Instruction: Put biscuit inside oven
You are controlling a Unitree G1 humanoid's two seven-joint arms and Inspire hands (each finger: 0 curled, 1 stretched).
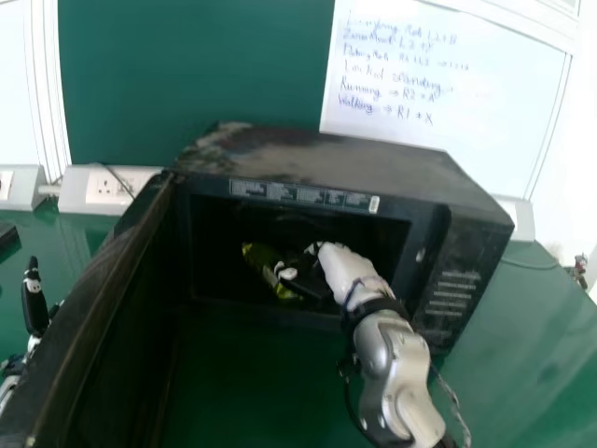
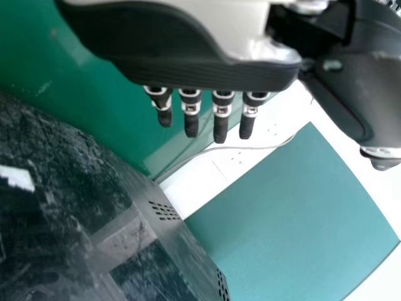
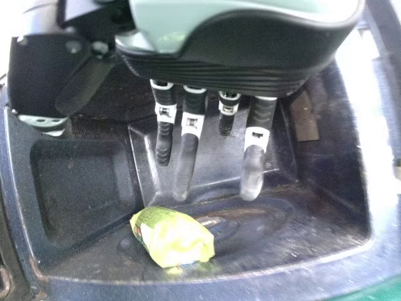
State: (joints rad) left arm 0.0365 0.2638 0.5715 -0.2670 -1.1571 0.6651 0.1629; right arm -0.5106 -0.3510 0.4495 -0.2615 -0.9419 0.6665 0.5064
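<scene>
I've got my R hand (image 1: 338,266) inside the microwave oven (image 1: 308,154), fingers extended & a bit spread, gripping nada. The yellow-green biscuit pkt (image 1: 264,264) lies on the oven floor near those fingertips, w/ a gap btwn in the R wrist view. Oven door (image 1: 84,317) is wide open. My L hand (image 1: 34,299) is outside, past the door on the L side, fingers straight, holding nada. Green table (image 1: 522,345) is under the oven.

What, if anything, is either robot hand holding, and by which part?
Nothing is held: the biscuit packet lies in the oven, apart from the open right robot hand; the left robot hand is empty.
</scene>
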